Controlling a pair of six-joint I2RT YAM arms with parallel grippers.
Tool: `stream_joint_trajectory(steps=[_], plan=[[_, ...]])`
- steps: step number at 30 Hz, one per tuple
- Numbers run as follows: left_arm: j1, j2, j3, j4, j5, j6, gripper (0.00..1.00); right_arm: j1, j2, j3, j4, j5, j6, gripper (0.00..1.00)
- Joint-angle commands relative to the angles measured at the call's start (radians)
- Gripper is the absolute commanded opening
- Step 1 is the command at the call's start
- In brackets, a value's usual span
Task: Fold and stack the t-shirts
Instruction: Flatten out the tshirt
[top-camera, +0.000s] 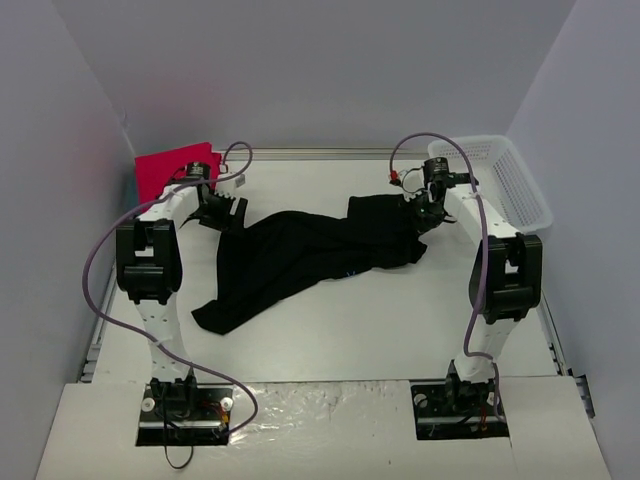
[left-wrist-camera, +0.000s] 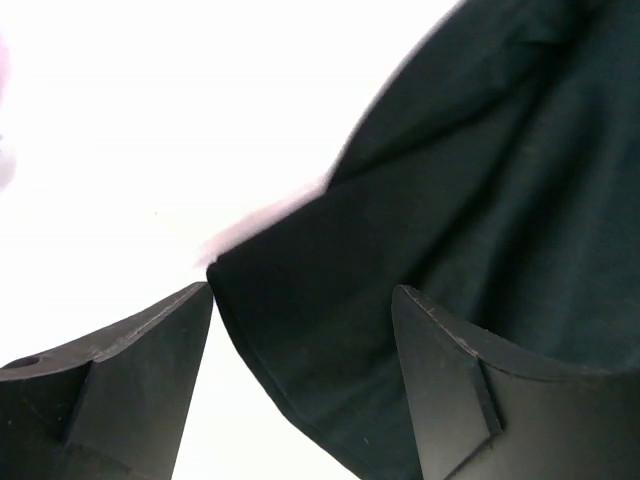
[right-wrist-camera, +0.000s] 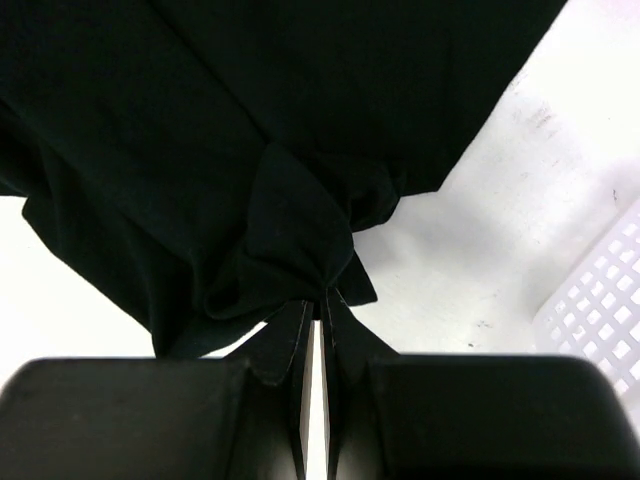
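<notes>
My right pincer (right-wrist-camera: 318, 310) is pinching a fold of the one black t-shirt (right-wrist-camera: 250, 120). My left pincer (left-wrist-camera: 302, 291) is gaping wide over its hem. The overhead view is showing one red-pink t-shirt (top-camera: 165, 165) beyond my left pincer and one basket (top-camera: 515, 185) beside my right.

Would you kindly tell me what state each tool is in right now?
Left tool: open, straddling an edge of the black t-shirt, not gripping.
Right tool: closed, pinching a fold of the black t-shirt.
</notes>
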Motion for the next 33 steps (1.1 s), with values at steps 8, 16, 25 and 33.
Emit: stream_joint_trajectory(steps=[8, 16, 25, 33], plan=[[0.009, 0.059, 0.081, 0.005, -0.036, 0.036, 0.59, 0.020, 0.020, -0.014, -0.001, -0.001, 0.015, 0.00], [0.009, 0.020, 0.070, -0.029, -0.008, 0.053, 0.02, 0.021, 0.011, -0.022, 0.001, 0.006, 0.017, 0.00], [0.064, -0.211, 0.067, 0.005, -0.135, -0.019, 0.02, 0.013, -0.018, 0.107, -0.015, 0.097, 0.009, 0.00], [0.108, -0.579, 0.018, -0.033, -0.197, -0.014, 0.02, 0.001, -0.170, 0.219, -0.024, 0.138, 0.004, 0.00]])
